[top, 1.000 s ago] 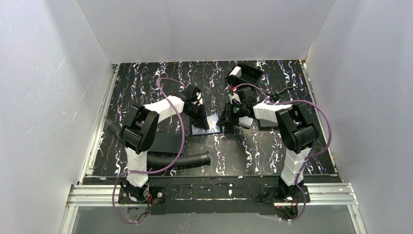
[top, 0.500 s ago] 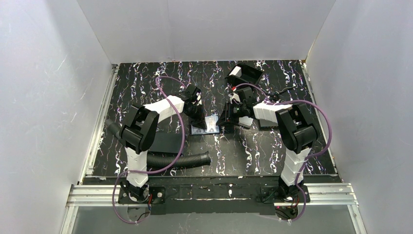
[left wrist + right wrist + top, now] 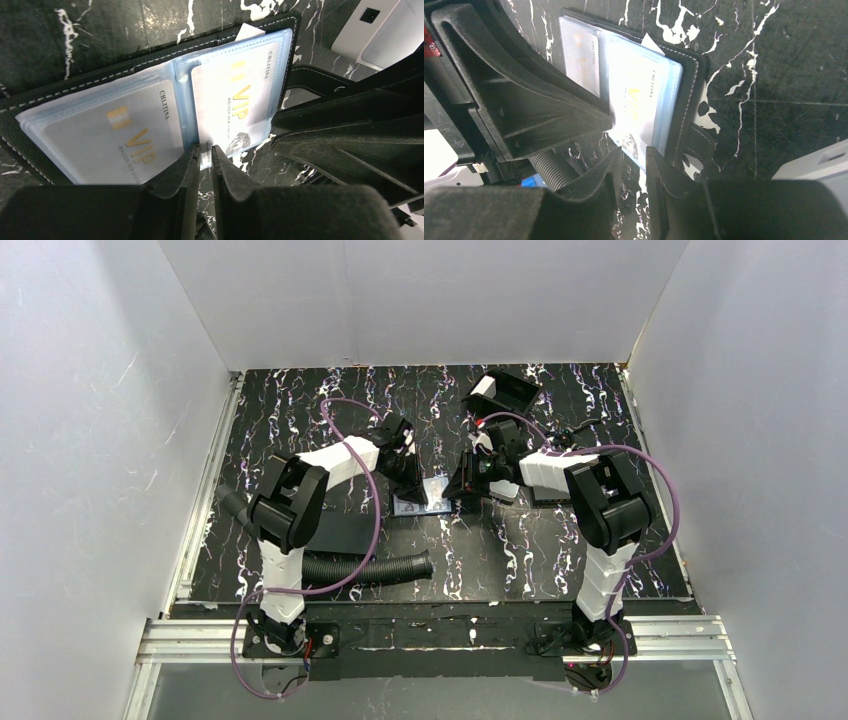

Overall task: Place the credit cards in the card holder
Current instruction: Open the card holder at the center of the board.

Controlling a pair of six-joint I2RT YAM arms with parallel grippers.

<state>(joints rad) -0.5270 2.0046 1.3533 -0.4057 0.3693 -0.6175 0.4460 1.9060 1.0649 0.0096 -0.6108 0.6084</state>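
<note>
Two cards (image 3: 107, 132) sleeved in holder (image 3: 100, 75), open flat mid table (image 3: 290, 410), long axes pointing at me | my left pincer (image 3: 203, 152) is shut over one card (image 3: 235, 95) | my right pincer (image 3: 634, 157) parted astride that card's short edge

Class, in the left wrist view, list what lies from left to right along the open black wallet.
Pale VIP card in clear sleeve → second pale VIP card → black leather closing tab → pale silver-grey case.
</note>
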